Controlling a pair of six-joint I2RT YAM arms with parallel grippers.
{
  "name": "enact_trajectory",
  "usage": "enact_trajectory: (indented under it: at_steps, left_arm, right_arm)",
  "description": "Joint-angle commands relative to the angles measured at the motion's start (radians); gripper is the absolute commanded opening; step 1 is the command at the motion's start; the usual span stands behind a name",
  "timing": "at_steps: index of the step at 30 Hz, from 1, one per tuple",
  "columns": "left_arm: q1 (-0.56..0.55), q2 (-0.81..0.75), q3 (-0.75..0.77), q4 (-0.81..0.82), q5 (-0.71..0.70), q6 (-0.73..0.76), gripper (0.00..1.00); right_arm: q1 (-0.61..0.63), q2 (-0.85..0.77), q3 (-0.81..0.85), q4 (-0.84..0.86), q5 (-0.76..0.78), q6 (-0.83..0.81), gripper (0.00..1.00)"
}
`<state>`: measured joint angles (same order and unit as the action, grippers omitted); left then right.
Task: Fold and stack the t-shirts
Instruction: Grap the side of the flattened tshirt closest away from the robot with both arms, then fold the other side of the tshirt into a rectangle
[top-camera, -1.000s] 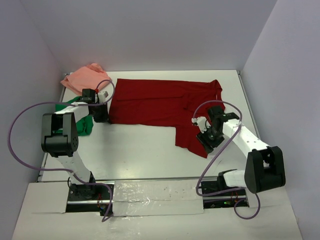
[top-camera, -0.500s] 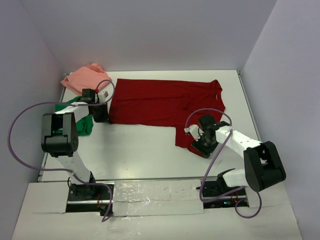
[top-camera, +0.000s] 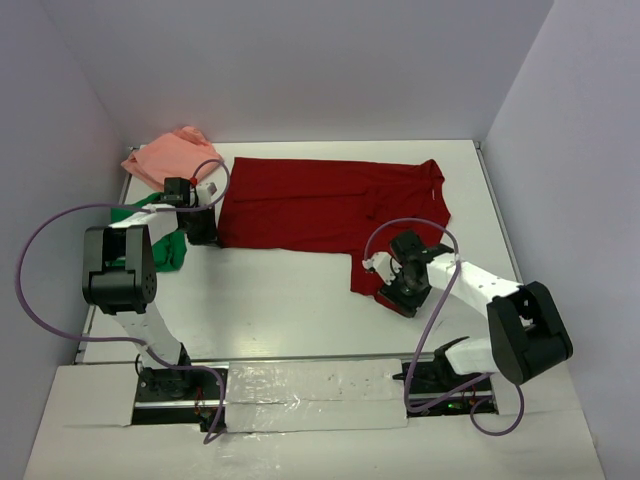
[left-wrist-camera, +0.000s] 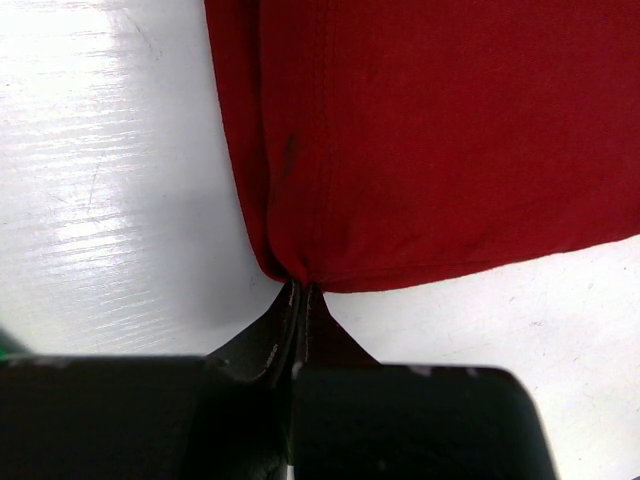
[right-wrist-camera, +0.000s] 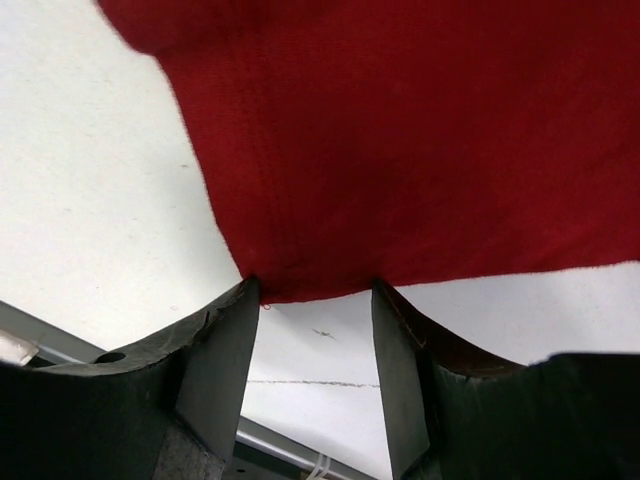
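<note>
A dark red t-shirt (top-camera: 320, 205) lies spread across the back of the white table, one part hanging down toward the front at its right. My left gripper (top-camera: 203, 232) is shut on the shirt's near left corner (left-wrist-camera: 297, 270), the cloth pinched between its tips. At the near right corner (right-wrist-camera: 310, 285) of the shirt my right gripper (top-camera: 400, 292) stands open, its fingers (right-wrist-camera: 225, 330) on either side of the hem edge. A bright green t-shirt (top-camera: 165, 245) lies crumpled by the left arm. A salmon pink t-shirt (top-camera: 170, 155) sits bunched at the back left.
Grey walls close in the table (top-camera: 280, 300) on the left, back and right. Purple cables (top-camera: 40, 250) loop from both arms. A taped strip (top-camera: 310, 385) runs along the near edge between the arm bases.
My right gripper has moved left and forward along the shirt's lower right part to its near corner, its jaws narrowing a little. The left gripper has stayed shut on its corner.
</note>
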<state>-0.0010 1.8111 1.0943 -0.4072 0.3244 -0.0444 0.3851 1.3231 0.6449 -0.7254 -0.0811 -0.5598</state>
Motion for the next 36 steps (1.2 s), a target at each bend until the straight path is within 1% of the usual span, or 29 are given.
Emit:
enact_trajectory:
  at_steps: [1, 2, 3, 5, 6, 11, 15, 19, 21, 25, 28, 29, 31, 32, 36]
  left_arm:
    - [-0.001, -0.044, 0.026, 0.016, 0.028, 0.008, 0.00]
    - [-0.001, -0.045, 0.026, 0.016, 0.028, 0.006, 0.00]
    - [-0.001, -0.045, 0.027, 0.015, 0.028, 0.008, 0.00]
    - [-0.001, -0.045, 0.027, 0.013, 0.030, 0.008, 0.00]
    - [-0.001, -0.047, 0.027, 0.013, 0.031, 0.008, 0.00]
    - [-0.001, -0.047, 0.026, 0.010, 0.031, 0.012, 0.00]
    - [-0.001, -0.059, 0.021, 0.019, 0.036, 0.011, 0.00]
    - [-0.001, -0.096, 0.024, 0.038, 0.044, -0.003, 0.00]
    - [-0.001, -0.122, 0.033, 0.045, 0.047, -0.009, 0.00]
    - [-0.001, -0.151, 0.070, 0.033, 0.051, -0.023, 0.00]
    - [-0.001, -0.165, 0.108, 0.016, 0.045, -0.023, 0.00]
    - [-0.001, -0.173, 0.124, 0.012, 0.047, -0.025, 0.00]
    - [-0.001, -0.179, 0.140, 0.007, 0.041, -0.028, 0.00]
    - [-0.001, -0.174, 0.162, 0.004, 0.041, -0.031, 0.00]
    - [-0.001, -0.147, 0.226, -0.005, 0.039, -0.040, 0.00]
  right_arm:
    - [0.018, -0.013, 0.013, -0.009, -0.045, -0.011, 0.55]
    - [0.026, -0.012, 0.012, -0.011, -0.046, -0.009, 0.52]
    - [0.031, -0.009, 0.010, 0.001, -0.039, -0.006, 0.37]
    - [0.035, 0.005, 0.007, 0.001, -0.032, -0.003, 0.21]
    - [0.037, 0.010, 0.007, 0.003, -0.028, -0.002, 0.00]
    - [0.038, 0.021, -0.001, 0.018, -0.006, 0.012, 0.00]
    - [0.038, -0.021, -0.007, 0.073, 0.073, 0.043, 0.00]
    - [0.032, -0.114, 0.016, 0.101, 0.176, 0.084, 0.00]
    - [0.020, -0.168, 0.033, 0.101, 0.196, 0.086, 0.00]
    - [-0.017, -0.217, 0.096, 0.113, 0.256, 0.086, 0.00]
    - [-0.100, -0.229, 0.157, 0.122, 0.253, 0.074, 0.00]
    - [-0.151, -0.229, 0.173, 0.124, 0.244, 0.067, 0.00]
    - [-0.198, -0.217, 0.217, 0.145, 0.234, 0.057, 0.00]
    - [-0.234, -0.207, 0.232, 0.155, 0.236, 0.055, 0.00]
    - [-0.297, -0.115, 0.341, 0.179, 0.205, 0.058, 0.00]
